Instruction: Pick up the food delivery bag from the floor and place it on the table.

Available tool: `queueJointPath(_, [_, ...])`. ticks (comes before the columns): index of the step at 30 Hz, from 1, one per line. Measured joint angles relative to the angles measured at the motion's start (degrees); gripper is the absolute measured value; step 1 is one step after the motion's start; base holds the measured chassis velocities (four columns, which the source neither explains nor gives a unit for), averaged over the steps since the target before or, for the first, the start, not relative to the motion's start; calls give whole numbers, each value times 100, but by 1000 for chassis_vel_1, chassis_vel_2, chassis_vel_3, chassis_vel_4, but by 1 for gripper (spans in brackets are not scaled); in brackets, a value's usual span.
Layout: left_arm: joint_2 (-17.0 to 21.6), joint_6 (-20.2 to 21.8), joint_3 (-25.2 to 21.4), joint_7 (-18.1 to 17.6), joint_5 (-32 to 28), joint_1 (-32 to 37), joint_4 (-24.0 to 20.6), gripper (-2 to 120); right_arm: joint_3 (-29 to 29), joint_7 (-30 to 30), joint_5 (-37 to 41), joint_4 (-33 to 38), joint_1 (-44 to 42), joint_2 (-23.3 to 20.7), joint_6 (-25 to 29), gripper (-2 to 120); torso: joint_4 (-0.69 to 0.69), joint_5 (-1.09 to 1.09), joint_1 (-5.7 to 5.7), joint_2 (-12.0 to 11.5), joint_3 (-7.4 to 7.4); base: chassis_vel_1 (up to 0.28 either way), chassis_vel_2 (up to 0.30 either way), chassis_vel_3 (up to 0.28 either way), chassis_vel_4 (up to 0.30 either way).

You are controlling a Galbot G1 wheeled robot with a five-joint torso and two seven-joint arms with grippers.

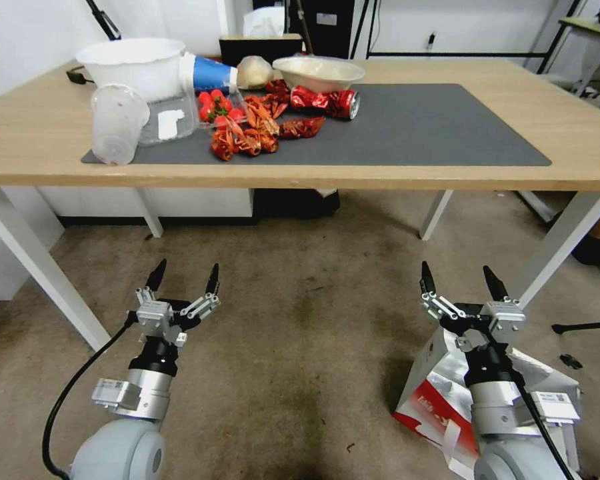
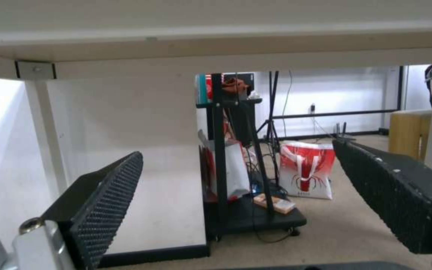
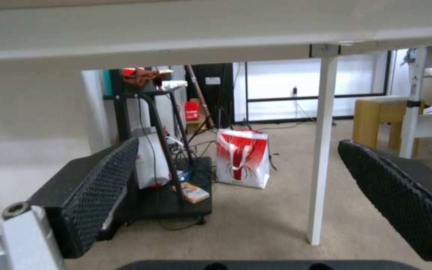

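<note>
The food delivery bag lies on the carpeted floor at the lower right, showing silver foil, a red panel and a white strap. My right arm covers much of it. My right gripper hovers open just beyond the bag's far edge, nothing between its fingers, pointing under the table. My left gripper is also open and holds nothing, above bare carpet to the left. The table's light-wood top carries a dark grey mat. Both wrist views look between open fingers beneath the tabletop.
The mat's left half holds a white bowl, a plastic cup, crayfish, a crushed red can and another bowl. White table legs flank the grippers. Beyond the table stand a black cart and another red-and-white bag.
</note>
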Motion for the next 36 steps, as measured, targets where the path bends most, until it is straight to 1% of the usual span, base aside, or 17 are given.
queueJointPath(2, [-7, -13, -2, -7, 4, 9, 6, 96, 13, 0, 18, 12, 9, -7, 0, 100, 0, 0, -18, -83, -64, 0, 0, 0, 0])
queueJointPath(3, [-7, -13, -2, -7, 4, 9, 6, 96, 13, 0, 18, 12, 9, -7, 0, 100, 0, 0, -18, -83, -64, 0, 0, 0, 0])
queueJointPath(7, [-12, -15, -2, -12, 11, 14, 6, 96, 73, 0, 98, 39, 26, -34, -21, 100, 0, 0, -41, -195, -154, 0, 0, 0, 0])
queueJointPath(13, [-20, -18, -19, -12, -1, -7, 15, 96, 98, -2, 114, 34, 11, -25, -11, 100, 0, 0, -65, -304, -238, 0, 0, 0, 0])
queueJointPath(15, [0, -18, -33, -13, -20, -9, 15, 96, 97, -2, 113, 30, 11, -22, -6, 100, 0, 0, -73, -377, -304, 0, 0, 0, 0])
queueJointPath(20, [0, -19, -45, -16, -30, -6, 15, 96, 97, -4, 111, 5, 13, -23, 9, 100, 0, 0, -81, -448, -367, 0, 0, 0, 0])
queueJointPath(23, [22, -24, -55, -19, -34, -1, 15, 96, 92, -9, 106, -26, 12, -28, 25, 100, 0, 0, -97, -557, -461, 0, 0, 0, 0])
queueJointPath(28, [31, -24, -29, -22, -27, 0, 28, 96, 93, -10, 109, -64, 10, -34, 34, 100, 0, 0, -106, -640, -534, 0, 0, 0, 0])
queueJointPath(32, [58, -2, 5, -29, -3, -8, 76, 96, 83, -14, 99, -161, -2, -38, 75, 100, 0, 0, -118, -752, -635, 0, 0, 0, 0])
queueJointPath(33, [58, -2, 5, -29, -3, -8, 76, 96, 83, -14, 99, -161, -2, -38, 75, 100, 0, 0, -118, -752, -635, 0, 0, 0, 0])
queueJointPath(36, [78, 8, 8, -31, 0, -20, 139, 96, 86, -18, 99, -204, 20, -55, 76, 100, 0, -1, -118, -841, -724, 0, 0, 0, 0])
